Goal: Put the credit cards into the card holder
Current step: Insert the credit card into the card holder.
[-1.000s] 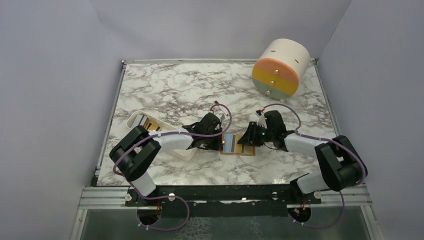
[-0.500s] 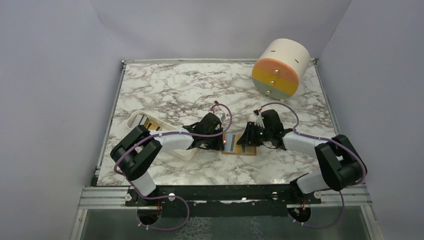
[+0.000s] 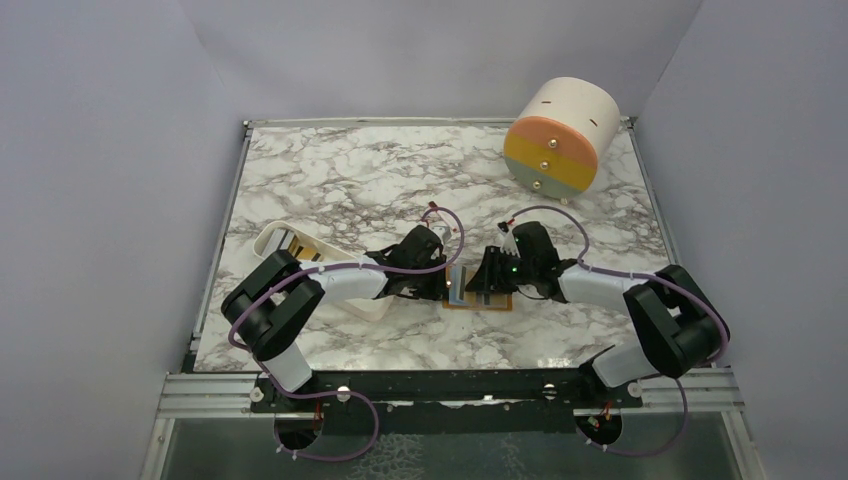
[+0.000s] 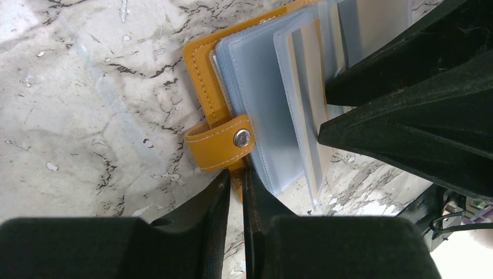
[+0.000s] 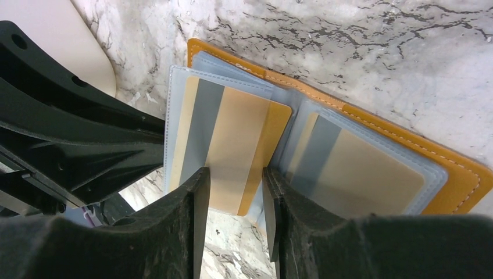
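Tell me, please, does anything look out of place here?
One credit card sits only partly inside a clear sleeve of the card holder; its orange edge pokes out sideways. Nothing else looks odd.

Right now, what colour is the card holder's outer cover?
Orange-tan, with pale stitching along the edge of the card holder. It shows best in the left wrist view.

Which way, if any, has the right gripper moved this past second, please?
Yes: the right gripper slid left across the unmoved card holder.
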`<state>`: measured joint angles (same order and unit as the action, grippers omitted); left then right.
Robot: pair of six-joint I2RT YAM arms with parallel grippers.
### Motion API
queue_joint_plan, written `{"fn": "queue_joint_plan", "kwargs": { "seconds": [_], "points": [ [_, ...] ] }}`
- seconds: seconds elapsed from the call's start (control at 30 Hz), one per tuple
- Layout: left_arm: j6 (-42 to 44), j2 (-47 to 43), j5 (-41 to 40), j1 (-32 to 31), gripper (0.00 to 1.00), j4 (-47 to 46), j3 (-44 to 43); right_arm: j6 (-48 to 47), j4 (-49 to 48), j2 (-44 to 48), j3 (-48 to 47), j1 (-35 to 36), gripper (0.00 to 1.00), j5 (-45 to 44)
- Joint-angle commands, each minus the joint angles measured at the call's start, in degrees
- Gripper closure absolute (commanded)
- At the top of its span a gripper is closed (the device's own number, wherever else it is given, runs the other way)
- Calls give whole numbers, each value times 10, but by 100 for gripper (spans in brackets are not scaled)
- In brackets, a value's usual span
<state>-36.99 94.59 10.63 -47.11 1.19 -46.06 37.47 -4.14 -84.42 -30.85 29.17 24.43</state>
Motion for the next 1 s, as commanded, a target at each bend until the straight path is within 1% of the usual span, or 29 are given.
{"fn": "queue_joint_plan", "kwargs": {
  "seconds": [0.0, 0.23, 0.33, 0.53, 0.63, 0.77, 0.97],
  "points": [
    [3, 14, -1, -7, 82, 17, 0, -1, 1, 23, -8, 10, 59, -32],
    [3, 10, -9, -7, 82, 24, -6, 5, 36, 55, -6, 10, 53, -70],
    [2, 11, -10, -7, 82, 24, -8, 6, 35, 47, -5, 10, 52, -73],
    [3, 14, -10, -7, 83, 23, -10, 8, 12, 20, -12, 11, 52, -58],
    [4, 16, -9, -7, 82, 23, -13, 0, -5, 12, -15, 12, 58, -46],
    [6, 21, -9, -7, 82, 23, -15, -11, -5, 9, -21, 14, 67, -45],
    [13, 20, -8, -7, 82, 24, -22, -40, 5, 9, -22, 14, 75, -51]
  ]
}}
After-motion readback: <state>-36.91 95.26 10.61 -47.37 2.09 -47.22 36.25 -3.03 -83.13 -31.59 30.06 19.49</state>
